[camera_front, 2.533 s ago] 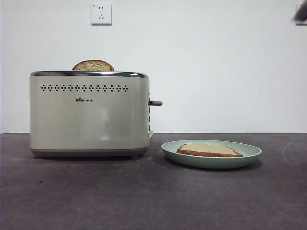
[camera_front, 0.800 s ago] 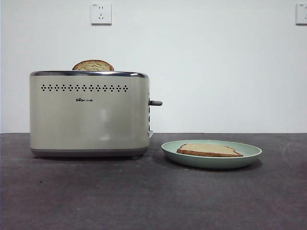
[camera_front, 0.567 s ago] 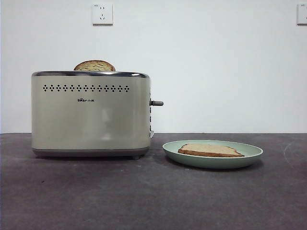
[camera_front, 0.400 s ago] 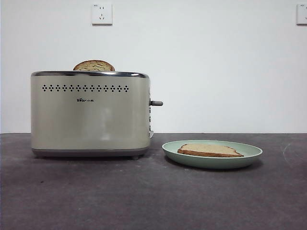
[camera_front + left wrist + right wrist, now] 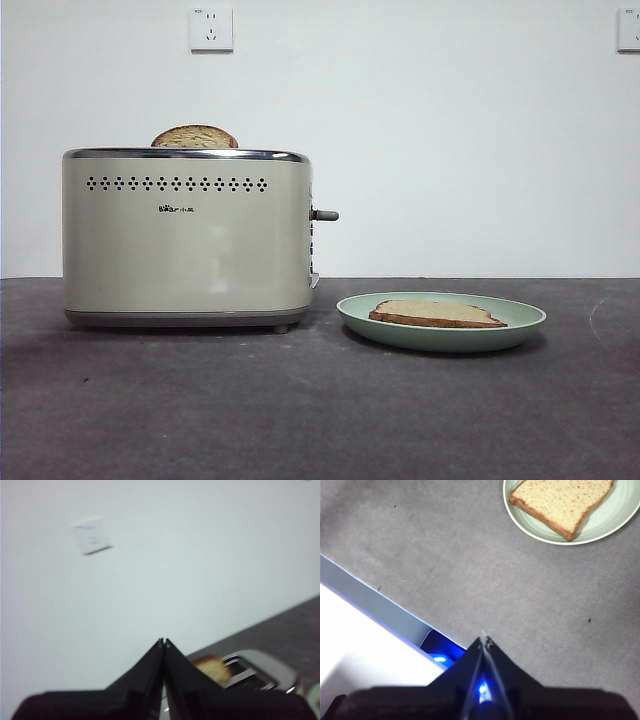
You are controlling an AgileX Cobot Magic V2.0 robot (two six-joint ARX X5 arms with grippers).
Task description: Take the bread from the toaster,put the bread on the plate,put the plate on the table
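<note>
The task looks all but finished: the bread [image 5: 437,313] lies flat on the plate [image 5: 520,322], and the plate rests on the desk [image 5: 300,410], just beside the toaster [image 5: 185,240].

Neither hand holds anything. The left hand [image 5: 163,642] has its jaws pressed together and hangs above the toaster, whose slots lie just below and beyond its tips. A second, dome-topped slice [image 5: 194,137] pokes up from one slot (not the slice the task names).

The right hand [image 5: 483,640] is also pinched closed on nothing. It is raised over bare desk, with the plate and bread well apart, out ahead of its tips.

In my judgement the step in hand is the retreat. Nothing remains to grasp, so the next move calls only for both arms to stay clear of the plate.
</note>
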